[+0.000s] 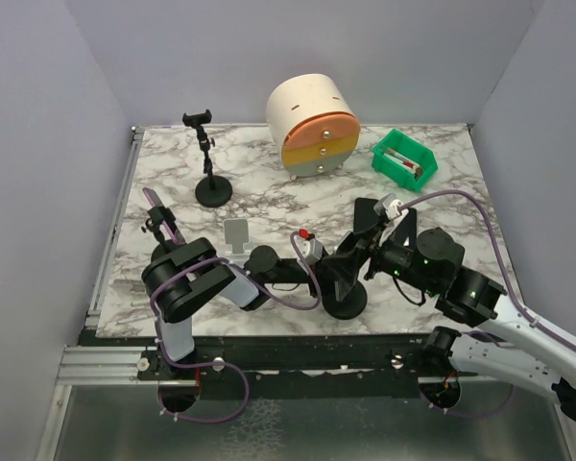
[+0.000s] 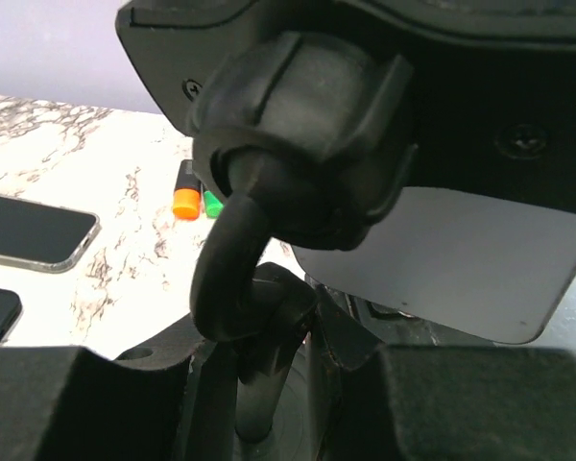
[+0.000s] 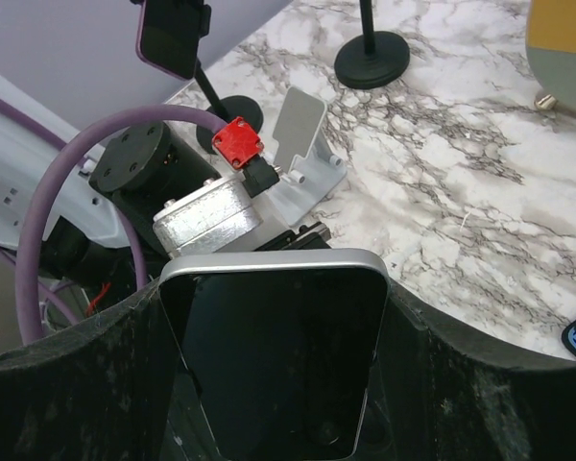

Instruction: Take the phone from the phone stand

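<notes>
Right gripper [image 3: 274, 322] is clamped across the width of the phone [image 3: 269, 375], with one black finger against each silver edge and the dark screen facing the wrist camera. From the left wrist view the phone's pale grey back shows under the black cradle of the phone stand [image 1: 346, 302], so the phone is still seated in it. The stand's round base rests on the marble table [image 1: 269, 192] near the front edge, between the two arms. Left gripper [image 2: 283, 408] reaches in from the left and is closed around the lower part of the stand's curved neck, its pads on either side of the stem just below the ball joint. Behind, at the back left, a second stand with an empty clamp [image 1: 209, 158] stands upright. A cream round cabinet with orange, yellow and grey drawers [image 1: 314, 125] sits at the back middle and a green bin [image 1: 404, 158] to its right. A small white holder [image 1: 236, 235] stands just beside the left arm, and a purple-edged phone [image 3: 173, 38] sits in another clamp near it. Two more phones [image 2: 29, 230] lie flat on the marble, near an orange cap [image 2: 185, 200] and a green cap [image 2: 212, 202]
</notes>
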